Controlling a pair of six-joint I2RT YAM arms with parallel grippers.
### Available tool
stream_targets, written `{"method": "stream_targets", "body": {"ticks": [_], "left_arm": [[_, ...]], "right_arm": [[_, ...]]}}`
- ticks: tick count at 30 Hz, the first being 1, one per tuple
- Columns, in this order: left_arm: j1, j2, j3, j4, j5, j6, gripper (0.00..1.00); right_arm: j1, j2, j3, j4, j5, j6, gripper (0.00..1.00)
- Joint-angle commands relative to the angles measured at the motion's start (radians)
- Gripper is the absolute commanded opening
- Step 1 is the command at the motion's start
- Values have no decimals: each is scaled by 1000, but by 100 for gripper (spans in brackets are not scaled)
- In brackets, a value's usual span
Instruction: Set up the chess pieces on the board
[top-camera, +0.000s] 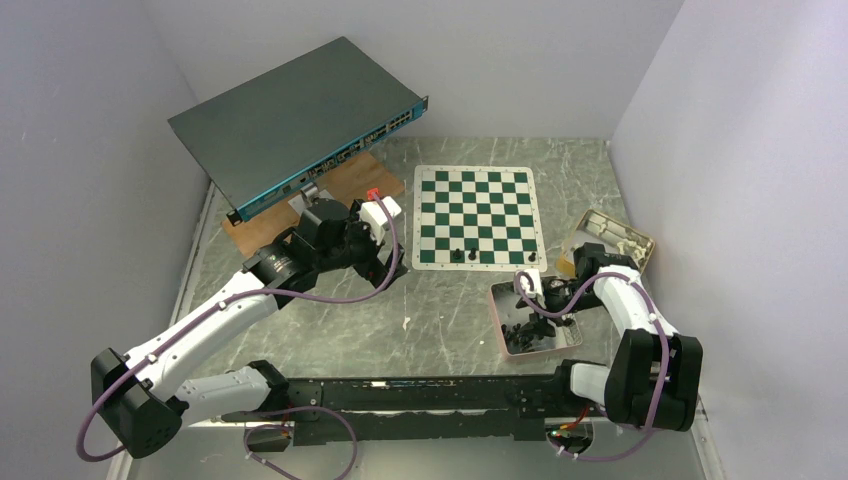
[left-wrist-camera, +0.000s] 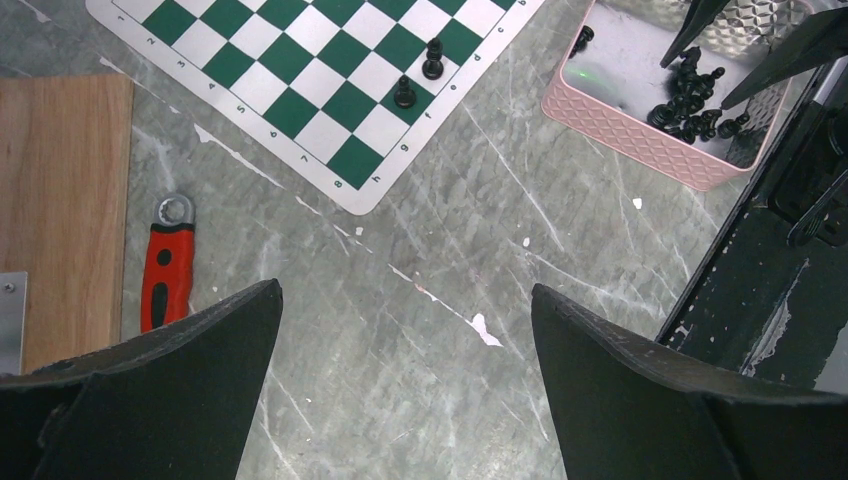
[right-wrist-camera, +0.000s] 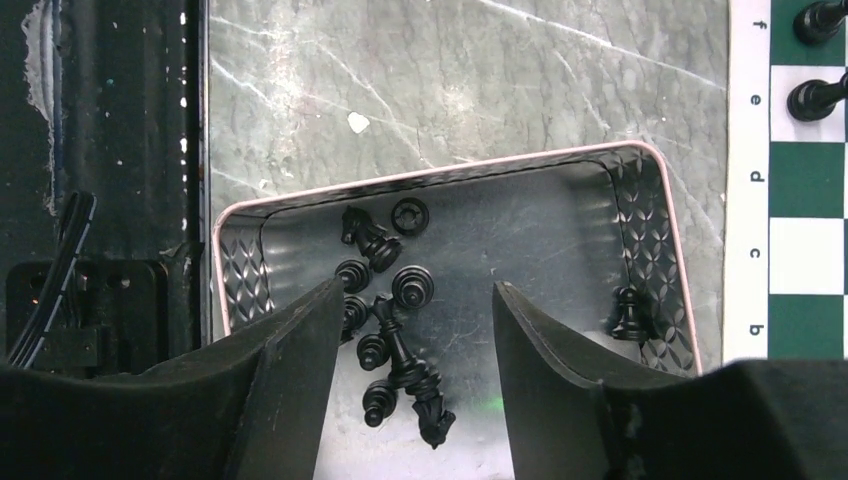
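Observation:
The green-and-white board (top-camera: 476, 200) lies at the table's middle back, with three black chess pieces (top-camera: 457, 254) (top-camera: 473, 252) standing on its near row; the left wrist view shows two of them as pieces (left-wrist-camera: 404, 92) (left-wrist-camera: 433, 60). Several more black pieces (right-wrist-camera: 400, 350) lie jumbled in the pink-rimmed metal tray (right-wrist-camera: 640, 160), and one stands alone (right-wrist-camera: 627, 312) by its wall. My right gripper (right-wrist-camera: 416, 300) hangs low in the tray, jaws apart on either side of the pile, touching none that I can see. My left gripper (left-wrist-camera: 405, 300) is open over bare table, left of the tray.
A red-handled wrench (left-wrist-camera: 165, 265) lies beside a wooden plank (left-wrist-camera: 60, 200). A grey network switch (top-camera: 300, 120) leans at the back left. A small open box (top-camera: 612, 235) sits at the right. The black base rail (top-camera: 400, 400) runs along the near edge.

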Motion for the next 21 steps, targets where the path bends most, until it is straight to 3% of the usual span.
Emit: {"method": "stream_targets", "body": {"ticks": [1, 21], "left_arm": [[4, -15, 15, 32, 22, 14, 100], [4, -4, 16, 27, 21, 17, 100]], "right_arm": [[5, -7, -7, 28, 25, -22, 57], [99, 9, -22, 102, 103, 54, 37]]}}
